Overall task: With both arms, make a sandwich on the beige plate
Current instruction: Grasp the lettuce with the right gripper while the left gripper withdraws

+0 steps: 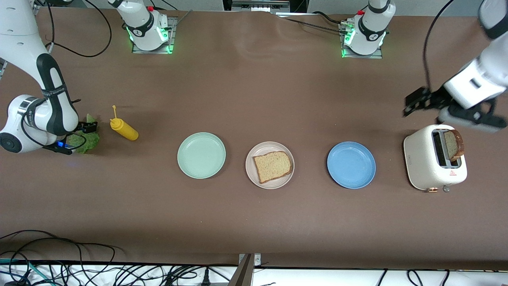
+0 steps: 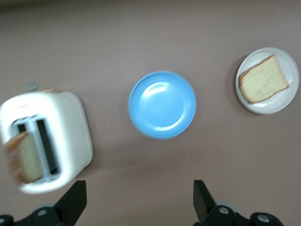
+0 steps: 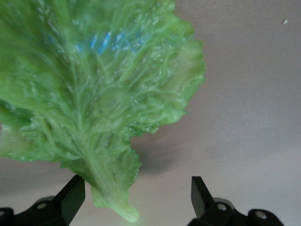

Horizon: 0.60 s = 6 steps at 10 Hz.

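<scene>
Beige plate [image 1: 251, 174] holds one bread slice [image 1: 273, 166]; both arms' fingers spread, left gripper [image 2: 139, 200] over table, right gripper [image 3: 134, 197] at lettuce [image 3: 94, 103].

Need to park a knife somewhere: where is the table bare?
Bare strip along the table edge nearest the camera, below the mint green plate, beige plate and blue plate. Crowded around the lettuce leaf and mustard bottle.

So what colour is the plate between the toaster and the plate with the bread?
Blue plate, plain with no pattern; the left wrist view shows it best.
</scene>
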{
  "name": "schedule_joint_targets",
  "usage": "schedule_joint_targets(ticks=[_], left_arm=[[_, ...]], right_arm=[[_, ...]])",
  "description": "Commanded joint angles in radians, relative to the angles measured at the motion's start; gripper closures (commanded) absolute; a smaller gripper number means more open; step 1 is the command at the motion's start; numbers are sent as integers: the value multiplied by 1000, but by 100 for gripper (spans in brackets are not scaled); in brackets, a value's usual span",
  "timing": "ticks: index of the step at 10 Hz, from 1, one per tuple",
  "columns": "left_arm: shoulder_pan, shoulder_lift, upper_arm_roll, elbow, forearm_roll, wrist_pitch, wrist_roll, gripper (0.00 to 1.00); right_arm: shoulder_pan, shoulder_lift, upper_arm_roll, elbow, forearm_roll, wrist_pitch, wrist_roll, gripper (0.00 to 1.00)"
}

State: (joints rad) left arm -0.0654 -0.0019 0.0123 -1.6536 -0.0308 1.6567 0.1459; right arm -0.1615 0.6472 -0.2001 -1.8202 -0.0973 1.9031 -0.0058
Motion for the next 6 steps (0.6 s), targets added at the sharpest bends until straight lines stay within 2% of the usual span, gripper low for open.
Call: schedule_joint_targets(ticks=[1, 2, 6], left_arm=[[51, -101, -9, -40, 63, -104, 7, 0], [71, -122, -9, -40, 63, -148, 6, 0], [84, -127, -15, -29, 54, -159, -19, 0]], right_arm=[[-24, 2, 11, 1, -5, -1, -17, 66], [-24, 2, 11, 2, -5, -4, -17, 100], [-24, 0, 11, 4, -2, -2, -17, 100]])
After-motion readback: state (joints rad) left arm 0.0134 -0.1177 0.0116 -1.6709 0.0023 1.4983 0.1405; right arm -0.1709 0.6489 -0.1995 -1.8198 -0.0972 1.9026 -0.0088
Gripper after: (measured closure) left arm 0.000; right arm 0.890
